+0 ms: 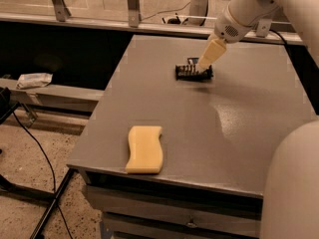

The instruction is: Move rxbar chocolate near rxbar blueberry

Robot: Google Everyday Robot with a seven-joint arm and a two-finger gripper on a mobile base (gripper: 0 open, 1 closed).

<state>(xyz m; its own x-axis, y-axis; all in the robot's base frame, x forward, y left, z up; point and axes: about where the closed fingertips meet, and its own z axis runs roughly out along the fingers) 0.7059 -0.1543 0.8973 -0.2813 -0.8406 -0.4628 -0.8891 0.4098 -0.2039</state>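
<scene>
The rxbar chocolate [190, 73], a black wrapper with silvery lettering, is at the far middle of the grey table [239, 133], lying crosswise at table height. My gripper [201, 67] reaches down from the upper right. Its cream finger [210, 54] meets the wrapper's right part; the gripper is wide open. A small dark piece [193, 60] shows just behind the black wrapper. It seems to be the rxbar blueberry, mostly hidden by the chocolate bar and the gripper.
A yellow wavy sponge [144, 149] lies near the table's front left edge. My white arm [249, 9] crosses the far right, and a white rounded body part [291, 188] fills the lower right. A grey ledge with a crumpled wrapper [33, 79] is on the left.
</scene>
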